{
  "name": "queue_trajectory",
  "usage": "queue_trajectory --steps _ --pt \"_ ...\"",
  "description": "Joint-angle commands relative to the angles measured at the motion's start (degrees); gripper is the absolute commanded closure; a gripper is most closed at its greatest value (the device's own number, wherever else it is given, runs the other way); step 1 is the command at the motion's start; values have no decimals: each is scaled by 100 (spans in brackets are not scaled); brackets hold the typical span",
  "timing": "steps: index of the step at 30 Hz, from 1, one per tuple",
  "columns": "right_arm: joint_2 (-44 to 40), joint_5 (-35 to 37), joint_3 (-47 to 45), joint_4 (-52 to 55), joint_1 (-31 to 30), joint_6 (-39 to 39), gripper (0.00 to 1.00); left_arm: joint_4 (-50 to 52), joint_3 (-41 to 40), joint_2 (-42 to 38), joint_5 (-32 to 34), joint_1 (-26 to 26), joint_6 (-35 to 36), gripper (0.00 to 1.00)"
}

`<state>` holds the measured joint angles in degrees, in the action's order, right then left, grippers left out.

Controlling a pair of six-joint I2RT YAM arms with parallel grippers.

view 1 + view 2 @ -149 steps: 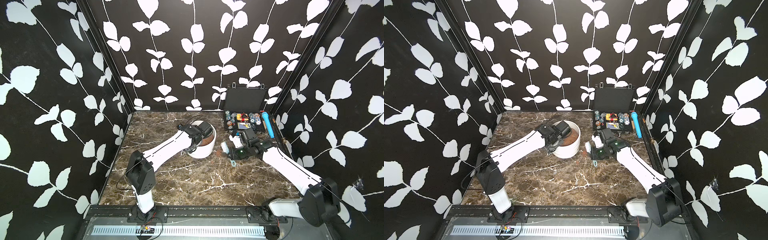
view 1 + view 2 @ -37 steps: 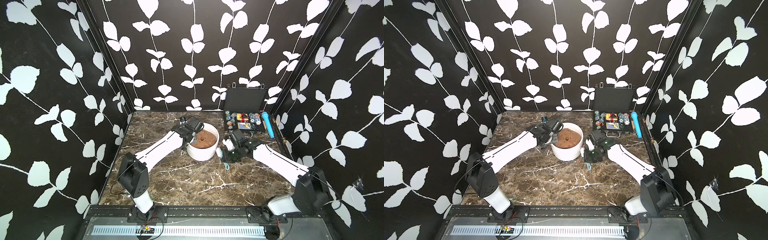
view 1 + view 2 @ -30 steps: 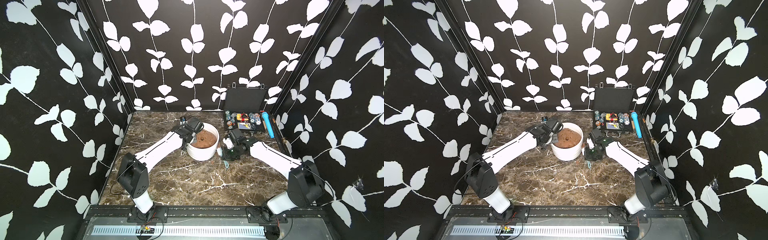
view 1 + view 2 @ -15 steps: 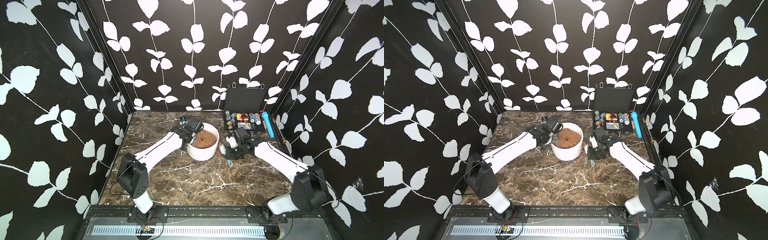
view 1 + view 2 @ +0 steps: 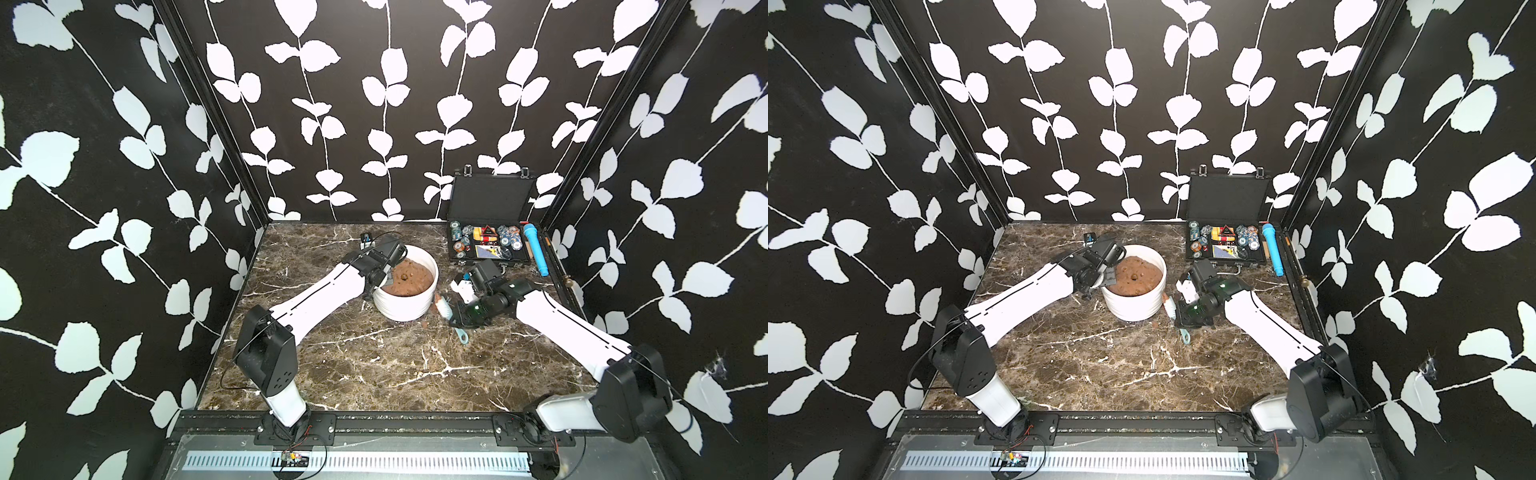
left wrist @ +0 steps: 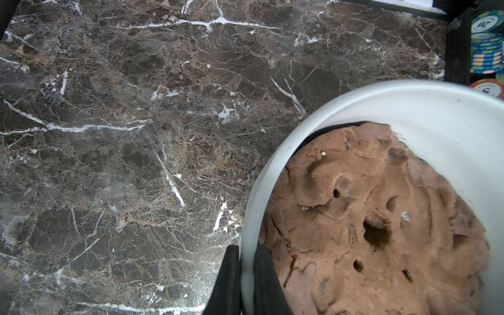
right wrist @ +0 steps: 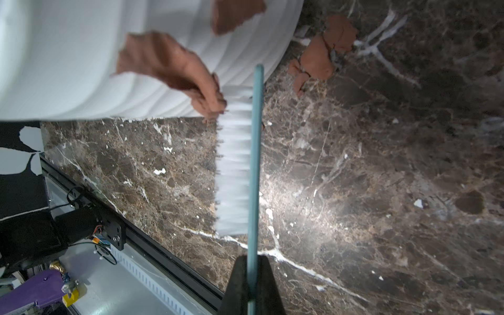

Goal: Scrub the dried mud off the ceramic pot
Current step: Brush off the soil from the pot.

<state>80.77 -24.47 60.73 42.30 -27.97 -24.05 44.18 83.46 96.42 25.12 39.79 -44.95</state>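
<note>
Fingers of the left hand clamp the thick rim of the wide white ribbed ceramic pot, located on the brown marble surface. Thick reddish-brown dried mud clumps cling to its outer wall. White bristles of the teal-backed scrub brush touch one clump; the right hand grasps its handle.

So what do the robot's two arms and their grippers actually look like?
The left arm and right arm have smooth white links with thin black seam lines, bulky black joint housings and thin black cables. The left gripper and right gripper have flat black fingers.
</note>
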Motion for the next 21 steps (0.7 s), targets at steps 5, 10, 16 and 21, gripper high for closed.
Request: queue_trajectory --steps 5,10,16,21 --pt "377 -211 208 -944 55 -367 100 -53 -396 426 -359 -121 -35 100" --pt "583 -43 254 -1173 164 -487 100 -92 -399 457 -411 -122 1 100" --pt "936 80 384 -1228 266 -438 100 -135 -475 447 -438 -125 16 100" --pt "1023 311 381 -1084 371 -324 100 -145 -520 424 -447 -123 14 100"
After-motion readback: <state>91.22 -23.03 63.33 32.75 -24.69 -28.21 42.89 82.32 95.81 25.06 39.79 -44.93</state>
